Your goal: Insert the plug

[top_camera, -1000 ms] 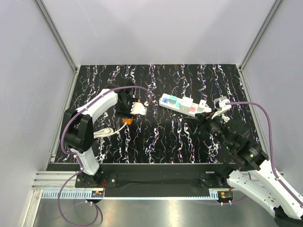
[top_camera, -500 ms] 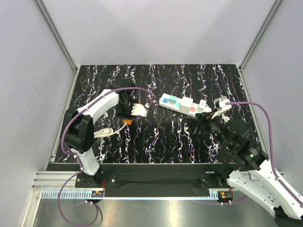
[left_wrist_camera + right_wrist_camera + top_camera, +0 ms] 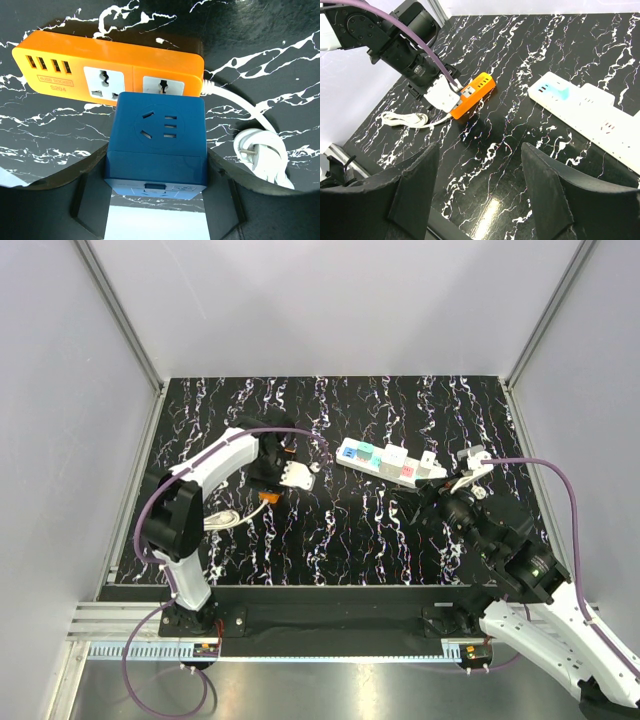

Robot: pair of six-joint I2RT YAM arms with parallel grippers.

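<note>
Blue cube adapter is clamped between the left gripper fingers, socket face toward the wrist camera. It sits over the near edge of the orange power strip, left of table centre; can't tell if it's seated. The strip's white cord and plug lie alongside. The left arm is elbow-bent, wrist turned inward. The right arm stretches diagonally, with the right gripper fingers spread and empty near the white power strip.
</note>
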